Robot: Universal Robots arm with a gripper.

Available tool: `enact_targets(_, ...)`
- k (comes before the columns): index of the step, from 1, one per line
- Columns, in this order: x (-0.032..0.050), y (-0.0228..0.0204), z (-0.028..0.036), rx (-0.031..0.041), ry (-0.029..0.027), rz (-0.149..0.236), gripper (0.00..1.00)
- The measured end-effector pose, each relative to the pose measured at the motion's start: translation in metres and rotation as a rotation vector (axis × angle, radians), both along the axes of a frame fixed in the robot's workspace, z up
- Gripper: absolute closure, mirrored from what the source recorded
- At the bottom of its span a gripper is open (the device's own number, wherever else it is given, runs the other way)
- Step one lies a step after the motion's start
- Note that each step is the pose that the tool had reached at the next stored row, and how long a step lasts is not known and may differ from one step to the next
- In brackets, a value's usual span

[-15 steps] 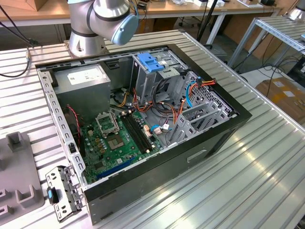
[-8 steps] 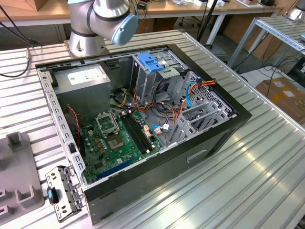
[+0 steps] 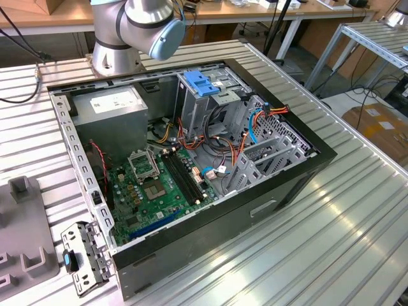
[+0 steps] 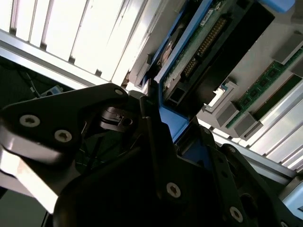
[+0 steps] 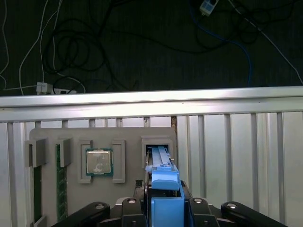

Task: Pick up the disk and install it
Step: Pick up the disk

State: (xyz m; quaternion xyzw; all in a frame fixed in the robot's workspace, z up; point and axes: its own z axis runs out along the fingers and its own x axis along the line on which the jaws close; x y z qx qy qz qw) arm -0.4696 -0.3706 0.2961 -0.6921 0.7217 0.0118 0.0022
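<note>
Second wrist view: disk (image 4: 199,49) connectors visible; gripper (image 4: 165,120) seemingly clamps it.

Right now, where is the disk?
In the first wrist view the disk stands on edge in a slot of the grey holder tray, beside the processor chip, directly at the end effector.

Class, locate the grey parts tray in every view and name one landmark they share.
Exterior view: grey parts tray at the exterior view's left edge.
First wrist view: tray past the pincer, holding the disk.
Second wrist view: tray's grey blocks beside the disk.
Shared landmark: the ribbed metal table.
</note>
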Motion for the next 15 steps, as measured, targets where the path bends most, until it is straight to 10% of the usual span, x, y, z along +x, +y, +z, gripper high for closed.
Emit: enact_targets(15, 0.0000, 0.0010, 0.0468, -0.0001, 0.0002, 0.000, 0.63)
